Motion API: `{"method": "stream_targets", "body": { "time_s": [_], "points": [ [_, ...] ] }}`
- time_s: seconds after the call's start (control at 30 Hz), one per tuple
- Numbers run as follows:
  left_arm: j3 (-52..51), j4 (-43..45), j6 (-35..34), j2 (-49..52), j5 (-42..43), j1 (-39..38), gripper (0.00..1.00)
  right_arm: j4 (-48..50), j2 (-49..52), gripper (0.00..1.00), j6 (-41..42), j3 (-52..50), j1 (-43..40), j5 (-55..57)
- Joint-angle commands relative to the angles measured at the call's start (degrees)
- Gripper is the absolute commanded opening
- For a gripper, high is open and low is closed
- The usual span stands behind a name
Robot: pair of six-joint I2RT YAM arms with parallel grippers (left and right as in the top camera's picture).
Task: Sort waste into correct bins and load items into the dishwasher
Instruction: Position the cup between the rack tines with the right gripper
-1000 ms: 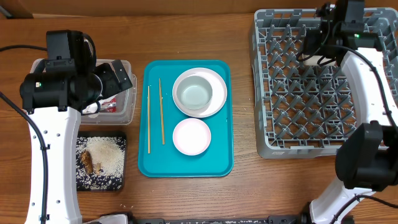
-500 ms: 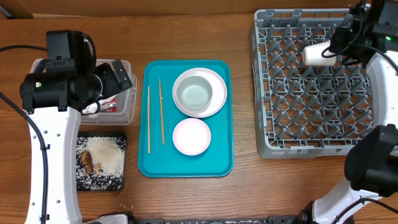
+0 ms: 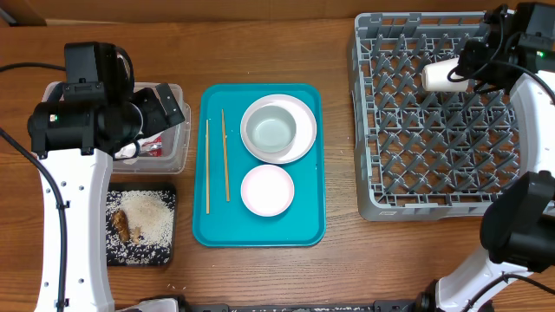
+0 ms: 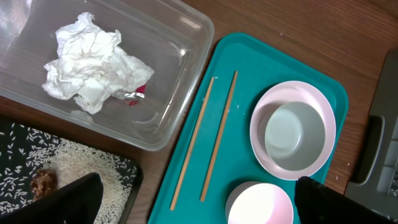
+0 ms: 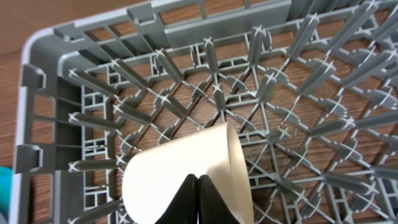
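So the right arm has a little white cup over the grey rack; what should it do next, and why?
Probably lower it between the pegs and let go. The right tool is shut on the cup, which lies sideways above the rack, apparently not resting on it yet.

Overhead: L arm point(image 3: 82, 121) hides most of tub point(image 3: 171, 153). L wrist: wrapper point(image 4: 138, 92) mostly under napkin point(image 4: 93, 65); lower bowl point(image 4: 260, 204) cut by btm edge. R wrist: cup point(image 5: 174, 167) cut off below.

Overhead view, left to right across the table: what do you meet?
Clear plastic tub → wooden chopsticks → white plate holding a bowl → white cup in the right gripper, over the grey dish rack.
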Motion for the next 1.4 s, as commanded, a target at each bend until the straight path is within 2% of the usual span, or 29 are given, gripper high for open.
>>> {"method": "stream_targets", "body": {
  "time_s": [0.0, 0.7, 0.8, 1.17, 1.37],
  "points": [
    [0.83, 0.02, -0.37, -0.13, -0.02, 0.09, 1.00, 0.02, 1.22, 0.04, 0.31, -0.35, -0.24, 4.13],
    [0.83, 0.04, -0.37, -0.13, -0.04, 0.09, 1.00, -2.82, 2.29, 0.04, 0.52, -0.35, -2.93, 6.08],
    [0.83, 0.04, -0.37, -0.13, -0.02, 0.09, 1.00, -3.74, 2.29, 0.04, 3.69, -0.35, -4.70, 5.95],
    [0.83, 0.04, -0.37, -0.13, -0.02, 0.09, 1.00, -4.63, 2.73, 0.04, 6.03, -0.35, -6.88, 2.45],
    [0.83, 0.02, -0.37, -0.13, -0.02, 0.09, 1.00, -2.14, 0.81, 0.04, 6.05, 0.83, -6.99, -4.59]
  ]
}}
